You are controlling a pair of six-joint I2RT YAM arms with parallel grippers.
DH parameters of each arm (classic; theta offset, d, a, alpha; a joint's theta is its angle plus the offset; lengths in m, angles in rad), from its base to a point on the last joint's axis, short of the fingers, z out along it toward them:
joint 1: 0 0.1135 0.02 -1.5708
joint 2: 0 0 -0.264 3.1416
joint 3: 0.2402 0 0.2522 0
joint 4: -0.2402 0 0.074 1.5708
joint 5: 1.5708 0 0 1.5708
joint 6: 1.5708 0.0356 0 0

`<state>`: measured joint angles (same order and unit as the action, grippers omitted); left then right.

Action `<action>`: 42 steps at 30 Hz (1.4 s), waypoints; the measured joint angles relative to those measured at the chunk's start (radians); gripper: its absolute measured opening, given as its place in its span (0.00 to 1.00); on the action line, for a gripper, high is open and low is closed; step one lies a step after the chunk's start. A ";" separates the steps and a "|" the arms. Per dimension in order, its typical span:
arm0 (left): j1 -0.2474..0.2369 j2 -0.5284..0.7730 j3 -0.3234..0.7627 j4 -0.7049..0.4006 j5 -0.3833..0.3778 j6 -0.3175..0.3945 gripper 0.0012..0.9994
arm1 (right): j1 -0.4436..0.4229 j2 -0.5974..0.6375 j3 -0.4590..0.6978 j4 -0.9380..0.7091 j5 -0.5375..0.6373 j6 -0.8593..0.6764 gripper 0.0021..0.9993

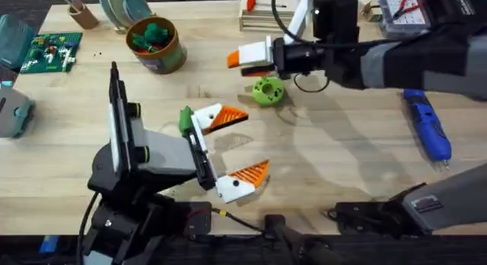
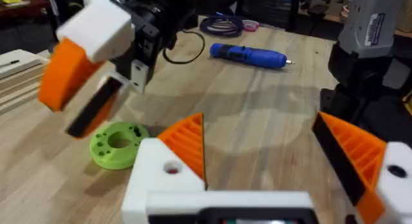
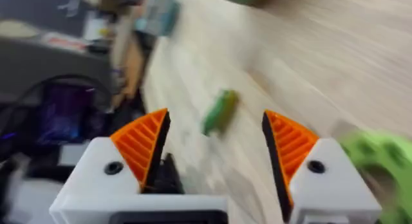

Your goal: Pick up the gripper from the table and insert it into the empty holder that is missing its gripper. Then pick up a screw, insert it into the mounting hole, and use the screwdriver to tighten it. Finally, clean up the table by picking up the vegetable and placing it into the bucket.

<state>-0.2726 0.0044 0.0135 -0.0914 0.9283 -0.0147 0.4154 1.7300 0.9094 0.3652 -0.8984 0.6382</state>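
My left gripper (image 1: 255,143) stands open over the table's middle, both white fingers capped with orange wedges, nothing between them (image 2: 261,153). A small green vegetable (image 1: 185,119) lies by its upper finger's base, and it appears beyond my right gripper's fingers (image 3: 220,111). My right gripper (image 1: 237,61) hovers open and empty (image 3: 215,147) just behind the lime-green disc (image 1: 268,90). The blue screwdriver (image 1: 428,124) lies at the right (image 2: 248,55). The brown bucket (image 1: 173,53) at the back left holds dark green toys. The loose gripper already sits in its holder on my left gripper, and the screw is in the lime-green disc.
A pale wooden crate (image 1: 266,14) stands at the back behind the right gripper. A green circuit board (image 1: 49,50) and teal items sit at the far left. A box with wires (image 1: 403,7) is at the back right. Bare wood lies between disc and screwdriver.
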 joint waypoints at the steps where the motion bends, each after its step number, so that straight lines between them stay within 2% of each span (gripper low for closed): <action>1: 0.000 0.000 0.000 0.000 0.000 0.000 0.99 | -0.006 -0.008 0.011 -0.081 0.024 -0.029 0.86; 7: 0.000 0.000 0.000 0.000 0.000 0.000 0.99 | -0.026 -0.084 0.109 -0.477 0.172 -0.217 0.86; 12: 0.000 0.000 0.000 0.000 0.000 0.000 0.99 | -0.014 -0.192 0.238 -0.786 0.360 -0.376 0.86; 16: 0.000 0.000 0.000 0.000 0.000 0.000 0.99 | -0.006 -0.270 0.295 -0.939 0.466 -0.449 0.86; 22: 0.000 0.000 0.000 0.000 0.000 0.000 0.99 | -0.006 -0.341 0.302 -1.021 0.525 -0.475 0.86; 29: 0.000 0.000 0.000 0.000 0.001 0.000 0.99 | 0.008 -0.342 0.302 -1.068 0.572 -0.528 0.87; 37: 0.000 0.000 0.000 0.000 0.003 0.000 0.99 | 0.131 -0.264 0.302 -1.162 0.828 -0.584 0.87; 41: 0.000 0.000 0.000 0.000 0.003 0.000 0.99 | 0.166 -0.181 0.302 -1.135 0.877 -0.593 0.72; 42: 0.000 0.000 0.000 0.000 0.003 0.000 0.99 | 0.169 -0.162 0.302 -1.128 0.882 -0.594 0.70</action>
<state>-0.2726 0.0044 0.0135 -0.0918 0.9314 -0.0147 0.5844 1.5683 1.2114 -0.7624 -0.0162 0.0441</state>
